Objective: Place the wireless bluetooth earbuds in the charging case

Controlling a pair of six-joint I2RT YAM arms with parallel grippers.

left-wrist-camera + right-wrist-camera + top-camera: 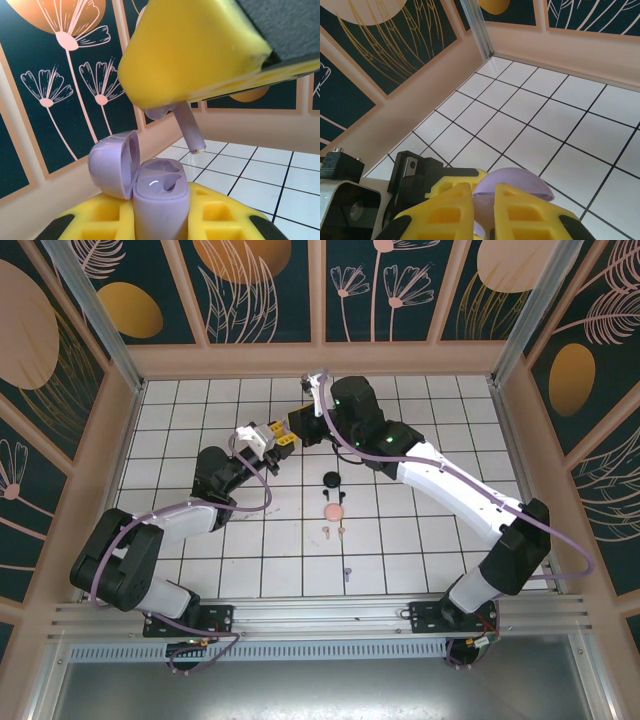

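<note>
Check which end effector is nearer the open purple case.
Left. The left end effector grips the purple case itself; the right end effector hangs just above it, holding a purple earbud.

**Three cameras, one meeting point**
The top camera looked down from behind the arm bases over the whole tiled counter point(420, 540). Each wrist camera sat close behind its own yellow fingers point(445, 210), facing the walls. All shared the spot where the left claw's point(279, 444) purple case point(160, 195) met the right claw's point(293, 428) earbud point(189, 125).
</note>
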